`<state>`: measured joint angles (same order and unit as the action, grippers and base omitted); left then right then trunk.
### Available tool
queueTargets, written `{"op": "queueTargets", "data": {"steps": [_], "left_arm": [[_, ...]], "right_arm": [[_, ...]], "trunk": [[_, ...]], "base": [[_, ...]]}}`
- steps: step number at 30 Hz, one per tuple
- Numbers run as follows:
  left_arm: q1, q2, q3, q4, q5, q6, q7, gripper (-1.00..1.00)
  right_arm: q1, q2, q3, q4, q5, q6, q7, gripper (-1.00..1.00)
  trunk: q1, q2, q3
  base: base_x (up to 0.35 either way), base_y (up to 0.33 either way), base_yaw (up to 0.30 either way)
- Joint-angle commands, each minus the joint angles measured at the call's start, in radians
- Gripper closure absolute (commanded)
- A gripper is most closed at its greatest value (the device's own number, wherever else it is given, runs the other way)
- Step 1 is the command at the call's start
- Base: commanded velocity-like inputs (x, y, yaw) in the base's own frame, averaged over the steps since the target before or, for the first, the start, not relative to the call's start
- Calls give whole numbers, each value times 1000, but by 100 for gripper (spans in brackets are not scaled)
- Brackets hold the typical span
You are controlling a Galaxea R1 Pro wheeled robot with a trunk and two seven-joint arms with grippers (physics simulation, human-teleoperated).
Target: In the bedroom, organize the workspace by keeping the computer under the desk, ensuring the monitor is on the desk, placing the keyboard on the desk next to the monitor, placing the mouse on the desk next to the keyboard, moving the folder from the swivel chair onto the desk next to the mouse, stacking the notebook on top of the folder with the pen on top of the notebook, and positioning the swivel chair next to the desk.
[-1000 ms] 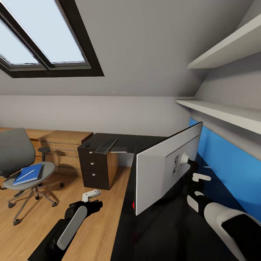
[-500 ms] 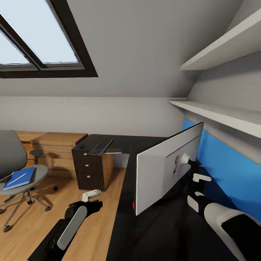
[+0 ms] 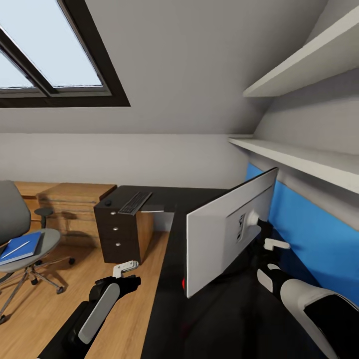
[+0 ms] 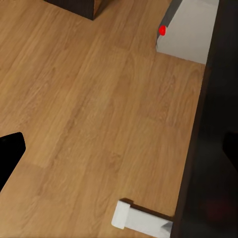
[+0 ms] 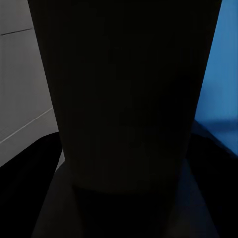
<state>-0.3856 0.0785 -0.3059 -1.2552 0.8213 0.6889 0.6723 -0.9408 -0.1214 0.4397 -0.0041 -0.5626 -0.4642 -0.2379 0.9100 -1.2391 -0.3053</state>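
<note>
While the right gripper (image 3: 273, 245) is reached in behind the monitor (image 3: 227, 230), at the screen's stand, whether it is clenched on the stand or released cannot be told; in the right wrist view a dark upright shape is seen close up against the blue back panel (image 5: 225, 64). The monitor is stood on the desk (image 3: 214, 319), its white-grey back turned toward the camera and its long axis run diagonally from the near desk edge toward the blue panel. A small red light is seen at its lower near corner. The left gripper (image 3: 125, 268) is held over the wood floor (image 4: 89, 109) beside the desk, its state not discernible. Farther off, the keyboard (image 3: 134, 202) is laid on the desk's far wing, and the blue folder (image 3: 21, 247) with the pen (image 3: 16, 249) is seen on the swivel chair (image 3: 20, 234).
</note>
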Motion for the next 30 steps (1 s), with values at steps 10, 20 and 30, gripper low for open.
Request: {"op": "queueTargets", "data": {"steps": [10, 20, 30], "left_arm": [[-1, 1, -4, -1, 11, 0, 10, -100], [-1, 1, -3, -1, 11, 0, 10, -100], [-1, 1, -4, -1, 9, 0, 14, -100]], "right_arm": [[-1, 1, 19, -2, 13, 3, -4, 100], [-1, 0, 19, -1, 15, 2, -4, 100], [-1, 0, 19, 0, 15, 2, -4, 100]], "trunk": [[0, -1, -1], [0, -1, -1], [0, -1, -1]], "base": [[2, -2, 0], [0, -105, 0], [11, -13, 0]]}}
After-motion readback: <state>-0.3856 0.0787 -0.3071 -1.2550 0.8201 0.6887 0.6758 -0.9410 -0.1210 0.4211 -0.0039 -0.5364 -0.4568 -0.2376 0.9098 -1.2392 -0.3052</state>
